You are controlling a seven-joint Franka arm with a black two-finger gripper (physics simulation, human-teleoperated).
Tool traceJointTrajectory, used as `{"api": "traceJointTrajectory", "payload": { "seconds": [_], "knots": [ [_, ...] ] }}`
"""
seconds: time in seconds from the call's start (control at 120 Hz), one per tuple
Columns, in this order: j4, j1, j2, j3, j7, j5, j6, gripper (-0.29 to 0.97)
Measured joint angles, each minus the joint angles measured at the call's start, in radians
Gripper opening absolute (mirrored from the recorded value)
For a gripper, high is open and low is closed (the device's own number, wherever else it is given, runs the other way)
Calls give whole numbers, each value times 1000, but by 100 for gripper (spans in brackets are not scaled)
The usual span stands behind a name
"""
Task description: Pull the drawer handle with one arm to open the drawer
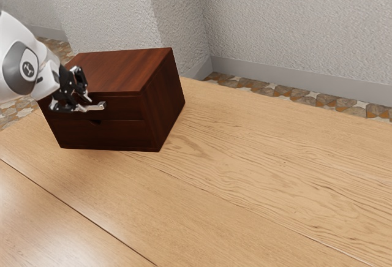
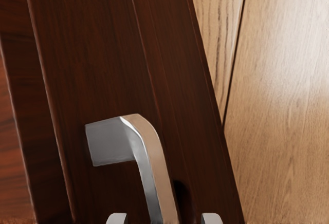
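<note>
Dark wood cabinet point(image 1: 138, 77) on plank table point(image 1: 257, 175), toward exterior view's left. Silver handle point(image 1: 95, 105) sits on upper drawer front point(image 1: 122, 108). Gripper point(image 1: 84, 102) at handle. Wrist view: handle runs between fingertips point(image 2: 117, 218), gap each side, so claw released, not clamping. Can't tell if drawer is out at all.
</note>
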Motion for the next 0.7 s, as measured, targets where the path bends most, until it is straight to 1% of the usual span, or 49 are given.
{"api": "traceJointTrajectory", "payload": {
  "seconds": [0.217, 0.408, 0.642, 0.7],
  "knots": [
    [0, 13, 18, 0, 22, -17, 2, 11],
    [-38, 6, 8, 12, 37, -22, 4, 3],
    [-162, -2, -105, 36, 55, -19, 5, -2],
    [-205, 10, -147, 26, 60, -19, 7, -2]
  ]
}}
